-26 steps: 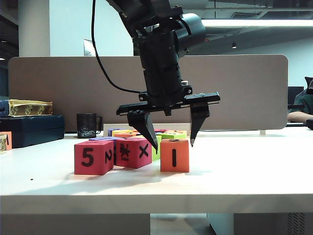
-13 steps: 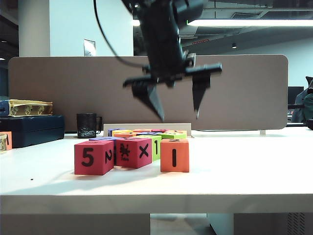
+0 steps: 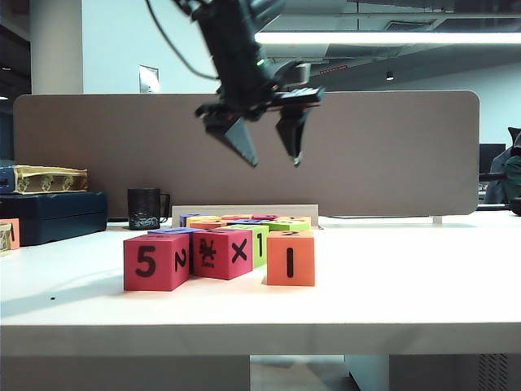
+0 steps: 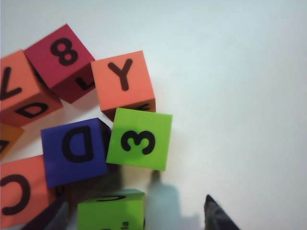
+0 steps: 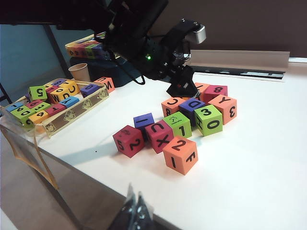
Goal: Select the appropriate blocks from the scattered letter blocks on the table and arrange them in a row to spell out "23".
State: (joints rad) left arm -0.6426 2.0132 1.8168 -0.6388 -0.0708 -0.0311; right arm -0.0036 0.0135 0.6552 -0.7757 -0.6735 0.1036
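A wide white table [image 3: 423,285] carries a loose cluster of foam letter blocks [image 5: 180,122], seen from the front in the exterior view as a row topped by a red cube marked "5" [image 3: 155,261], a pink-red cube marked "X" [image 3: 224,252] and an orange cube with a black "1" on its front [image 3: 291,258]. The right wrist view shows that same orange cube [image 5: 180,154] bearing a "2" on its top face, at the near edge of the cluster, just beside the pink-red "X" cube. Further back sits a lime green cube with a "3" on top [image 5: 208,120], pressed against a purple "D" cube [image 4: 73,151] and an orange "Y" cube [image 4: 123,82]. The left gripper [image 3: 269,151] hangs in the air high above the blocks, its two dark fingers spread wide and holding nothing; from its own wrist camera the green "3" cube [image 4: 139,139] lies below it. The right gripper [image 5: 135,210] is held high above the table top, well apart from the cubes, its fingertips pressed together and empty.
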